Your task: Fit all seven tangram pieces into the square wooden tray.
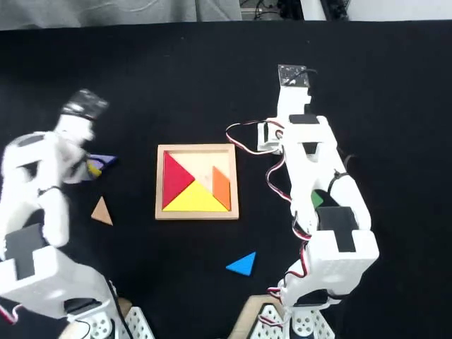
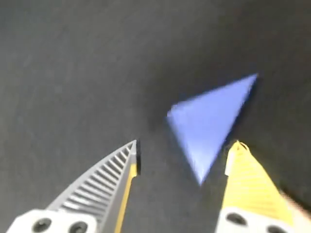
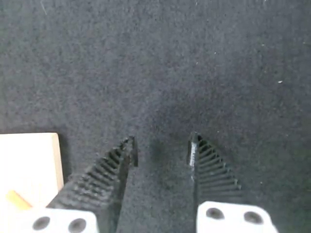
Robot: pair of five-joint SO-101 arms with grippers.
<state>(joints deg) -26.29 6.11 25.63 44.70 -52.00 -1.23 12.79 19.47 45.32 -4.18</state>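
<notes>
Violet triangle (image 2: 209,121) lies left of the wooden tray (image 1: 196,147); I have the left gripper (image 2: 186,144) spread wide over it for a grasp. The right gripper (image 3: 160,145) hangs part-open beside the tray.

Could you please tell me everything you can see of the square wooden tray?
The square wooden tray looks like pale, unpainted wood with a low raised rim all round. It lies flat on the black table, near the middle, its sides roughly square to the high view. Inside lie a red triangle, a yellow triangle and an orange piece, fitted edge to edge. A patch of floor above the yellow triangle is bare.
</notes>
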